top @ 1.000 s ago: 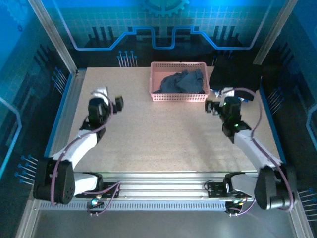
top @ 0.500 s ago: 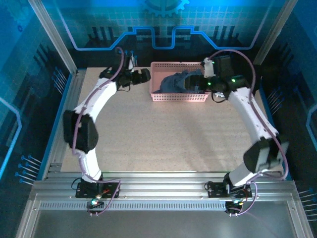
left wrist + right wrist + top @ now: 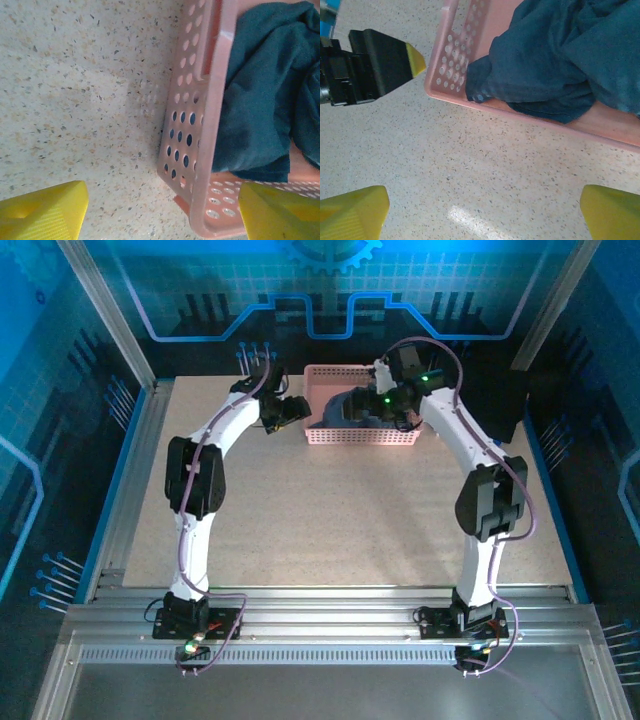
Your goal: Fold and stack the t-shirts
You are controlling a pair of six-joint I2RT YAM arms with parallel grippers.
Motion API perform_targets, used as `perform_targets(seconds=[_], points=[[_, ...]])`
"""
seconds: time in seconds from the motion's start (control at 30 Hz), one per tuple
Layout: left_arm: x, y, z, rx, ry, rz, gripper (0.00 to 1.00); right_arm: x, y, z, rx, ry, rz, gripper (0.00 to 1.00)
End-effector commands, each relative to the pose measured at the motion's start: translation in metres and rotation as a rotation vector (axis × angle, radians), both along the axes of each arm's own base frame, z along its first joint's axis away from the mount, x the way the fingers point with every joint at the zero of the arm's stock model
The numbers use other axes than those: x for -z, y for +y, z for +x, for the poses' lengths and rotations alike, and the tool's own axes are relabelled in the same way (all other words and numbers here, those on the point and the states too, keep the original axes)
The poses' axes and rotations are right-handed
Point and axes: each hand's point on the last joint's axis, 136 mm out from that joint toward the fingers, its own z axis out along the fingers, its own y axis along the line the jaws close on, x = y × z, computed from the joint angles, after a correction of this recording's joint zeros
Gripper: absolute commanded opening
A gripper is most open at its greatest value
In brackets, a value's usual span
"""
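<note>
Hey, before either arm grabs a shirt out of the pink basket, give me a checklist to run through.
1. Right gripper open: ok, jaws wide, nothing between them.
2. Left gripper open: ok, jaws wide, just outside a side wall of the basket.
3. T-shirts inside the basket: ok, bunched in a heap.
4. Cloth between either gripper's jaws: not ok, no shirt gripped yet.
5. Number of shirts in the heap: cannot tell.
6. Grippers apart from each other: ok, the left one sits by the basket's corner, away from the right one.
</note>
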Motion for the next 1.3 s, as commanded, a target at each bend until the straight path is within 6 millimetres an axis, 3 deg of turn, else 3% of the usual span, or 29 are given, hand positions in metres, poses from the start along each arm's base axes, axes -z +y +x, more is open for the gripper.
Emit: perform_targets(seconds=[0.0,0.17,0.33,0.4,0.47,0.5,0.67,0.87,0.93,1.03,1.1,1.13,1.17,1.2,1.27], points=[[0.008,-0.022,0.01,-0.021,0.01,-0.066,0.78,0.002,0.008,0.005,0.0,0.022,-0.008,0.99],[0.026,-0.037,0.008,-0.018,0.057,-0.094,0.56,0.024,-0.002,0.025,0.03,0.028,-0.144,0.99],[0.028,-0.027,-0.012,-0.021,0.088,-0.061,0.23,0.05,-0.016,0.045,0.069,0.028,-0.26,0.99],[0.028,-0.023,-0.025,-0.025,0.1,-0.064,0.15,0.061,-0.017,0.052,0.078,0.033,-0.282,0.99],[0.026,-0.019,-0.039,-0.029,0.107,-0.063,0.14,0.066,-0.015,0.057,0.075,0.036,-0.287,0.99],[0.026,-0.017,-0.048,-0.031,0.114,-0.066,0.14,0.081,-0.014,0.059,0.069,0.06,-0.3,0.99],[0.028,-0.007,-0.092,-0.035,0.135,-0.047,0.12,0.104,-0.012,0.071,0.078,0.071,-0.33,1.0],[0.038,-0.003,-0.143,-0.087,0.191,-0.087,0.12,0.144,0.023,0.062,0.025,0.127,-0.307,0.98],[0.038,0.006,-0.157,-0.13,0.197,-0.086,0.11,0.161,0.033,0.054,0.018,0.166,-0.321,0.91],[0.032,0.013,-0.171,-0.158,0.191,-0.086,0.11,0.17,0.036,0.049,0.057,0.196,-0.327,0.5],[0.026,0.019,-0.178,-0.179,0.179,-0.082,0.11,0.146,0.034,0.058,0.126,0.141,-0.291,0.25],[0.026,0.023,-0.182,-0.195,0.181,-0.072,0.11,0.124,0.04,0.064,0.14,0.107,-0.227,0.13],[0.025,0.03,-0.186,-0.222,0.185,-0.067,0.1,0.083,0.052,0.071,0.146,0.049,-0.109,0.01],[0.024,0.036,-0.19,-0.247,0.186,-0.065,0.1,0.044,0.063,0.077,0.14,-0.018,-0.005,0.0],[0.023,0.057,-0.196,-0.322,0.192,-0.062,0.09,-0.072,0.085,0.077,0.091,-0.209,0.237,0.0]])
